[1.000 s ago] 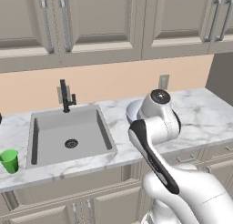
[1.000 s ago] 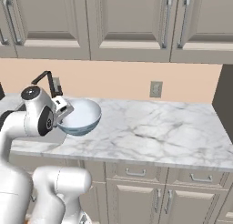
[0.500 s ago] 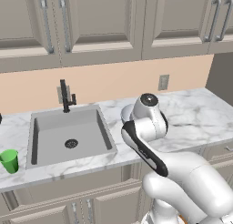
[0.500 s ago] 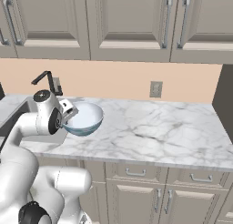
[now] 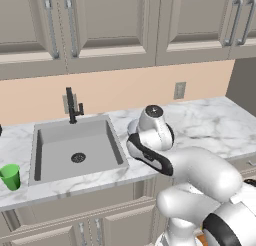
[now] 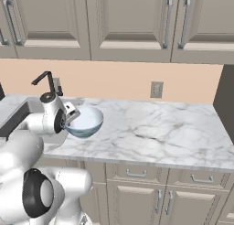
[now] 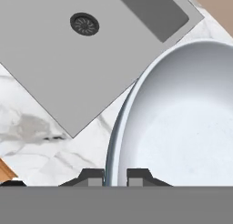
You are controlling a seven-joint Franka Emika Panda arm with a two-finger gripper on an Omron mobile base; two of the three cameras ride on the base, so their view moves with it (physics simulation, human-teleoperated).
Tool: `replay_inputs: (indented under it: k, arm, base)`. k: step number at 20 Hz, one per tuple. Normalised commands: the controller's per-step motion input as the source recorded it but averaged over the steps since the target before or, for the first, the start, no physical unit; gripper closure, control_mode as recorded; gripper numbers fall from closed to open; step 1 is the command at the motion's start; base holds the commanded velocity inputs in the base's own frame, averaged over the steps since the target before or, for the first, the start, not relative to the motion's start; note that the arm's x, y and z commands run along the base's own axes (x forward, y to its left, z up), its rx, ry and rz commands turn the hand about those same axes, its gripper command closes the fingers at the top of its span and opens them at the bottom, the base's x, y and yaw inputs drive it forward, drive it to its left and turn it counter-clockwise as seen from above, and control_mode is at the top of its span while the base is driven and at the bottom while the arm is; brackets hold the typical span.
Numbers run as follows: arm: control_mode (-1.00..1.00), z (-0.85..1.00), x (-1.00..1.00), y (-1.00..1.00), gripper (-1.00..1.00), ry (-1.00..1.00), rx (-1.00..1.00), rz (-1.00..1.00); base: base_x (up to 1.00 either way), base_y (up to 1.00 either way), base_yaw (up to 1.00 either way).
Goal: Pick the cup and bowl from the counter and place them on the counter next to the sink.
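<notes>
The gripper (image 7: 115, 176) has its jaws pinched narrow on the bowl (image 7: 182, 123) rim. Bowl fills the right of hand view, w/ the sink (image 7: 68, 59) at upper left, counter (image 7: 41, 141) strip btwn them, right below.

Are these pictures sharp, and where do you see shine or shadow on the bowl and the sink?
All three views are sharp, evenly lit renders. Right base view: the bowl has a soft sheen on its side. Hand view: the bowl's inside shades from grey at the rim to white, and the sink is flat grey. Left base view: the sink's walls are shaded darker than its floor.
</notes>
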Motion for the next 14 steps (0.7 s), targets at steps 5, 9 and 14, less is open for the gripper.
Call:
replay_inputs:
  k: [5, 9, 14]
  arm:
    - [-1.0, -0.54, 0.49, 0.23, 1.0, -0.01, 0.0, 0.0]
    - [-1.0, -0.33, 0.41, 0.16, 1.0, 0.0, 0.0, 0.0]
    - [-1.0, -0.21, 0.23, 0.07, 1.0, 0.01, 0.0, 0.0]
  base:
    - [0.0, 0.0, 0.0]
    - [0.0, 0.0, 0.0]
    - [0.0, 0.0, 0.0]
